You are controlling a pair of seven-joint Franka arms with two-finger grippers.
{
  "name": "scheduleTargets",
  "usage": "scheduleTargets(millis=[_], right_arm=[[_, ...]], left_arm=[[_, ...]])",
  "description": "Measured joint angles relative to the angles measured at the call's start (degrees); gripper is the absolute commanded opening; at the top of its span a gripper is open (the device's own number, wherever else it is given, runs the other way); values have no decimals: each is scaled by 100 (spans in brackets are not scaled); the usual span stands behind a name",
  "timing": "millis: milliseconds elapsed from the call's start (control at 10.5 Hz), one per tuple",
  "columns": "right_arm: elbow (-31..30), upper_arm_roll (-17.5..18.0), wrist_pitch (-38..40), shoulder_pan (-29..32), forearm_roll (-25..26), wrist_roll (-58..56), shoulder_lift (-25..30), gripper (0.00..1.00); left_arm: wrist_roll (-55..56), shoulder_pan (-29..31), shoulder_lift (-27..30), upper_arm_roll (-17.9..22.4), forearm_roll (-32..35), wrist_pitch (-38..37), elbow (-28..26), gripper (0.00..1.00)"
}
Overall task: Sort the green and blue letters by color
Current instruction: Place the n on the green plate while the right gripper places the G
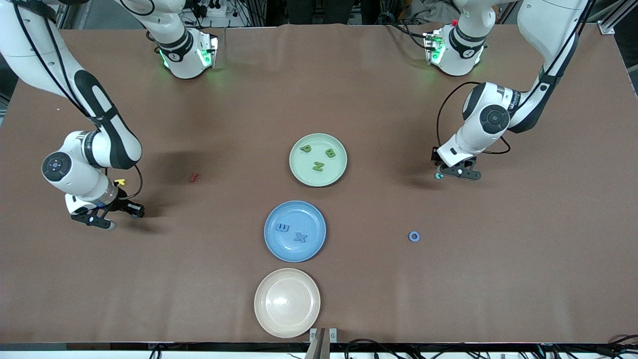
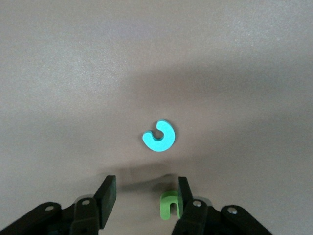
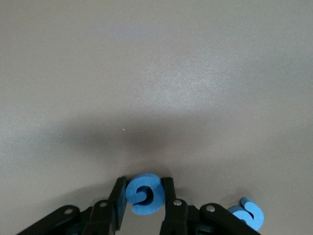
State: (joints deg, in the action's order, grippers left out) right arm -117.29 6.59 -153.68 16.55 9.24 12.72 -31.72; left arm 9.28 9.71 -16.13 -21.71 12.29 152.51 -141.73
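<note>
Brown table under everything, both arms reaching in from their bases

Three plates in a line down the middle: green plate closest to the bases, blue plate nearer the front camera, cream plate nearest of all

Right gripper low over the table at the right arm's end, fingers pressed in on a blue curled letter and pinching it between them; just beside it a second blue letter, partly cut off in the right wrist view

Left gripper low over the table toward the left arm's end, jaws spread and gripping nothing; small green letter lying between them, right against one finger; teal-blue curled letter on the table just ahead of the fingertips, apart from them

On the green plate: olive P, B and N

On the blue plate: blue E and X, side by side

Blue O alone on the bare table, nearer the front camera than the left gripper

Dark red letter on the table between the right arm and the green plate

Yellow letter close against the right arm's wrist
</note>
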Motion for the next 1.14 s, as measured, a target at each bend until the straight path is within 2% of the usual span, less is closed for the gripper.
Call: scheduleTargets(millis=[380,475,665,760,855,950,1139], right_arm=[[40,2,84,-7,0,119,8,18],[143,10,312,-53,0,212,44,17],[565,38,1085,-414,0,719,226,17],[793,48,1326,-713,-2,1081,303,11],[975,58,1403,-993,-121,1346,333,2],[1126,63,1412,-1239,-326,1424,334,1],[1438,67,1401,-1744,-516,1515,318,2]], left_arm=[[216,-1,0,-160,-1,-123,57,57],[301,-3,0,-226,-1,-148,56,51],[337,-7,-23,-261,-1,-196,42,33],[337,-6,-57,-260,-1,-197,35,24],[337,-7,-86,-261,-1,-197,31,11],[337,-6,-105,-261,-1,-196,31,0],[337,-7,-104,-262,-1,-197,37,0]])
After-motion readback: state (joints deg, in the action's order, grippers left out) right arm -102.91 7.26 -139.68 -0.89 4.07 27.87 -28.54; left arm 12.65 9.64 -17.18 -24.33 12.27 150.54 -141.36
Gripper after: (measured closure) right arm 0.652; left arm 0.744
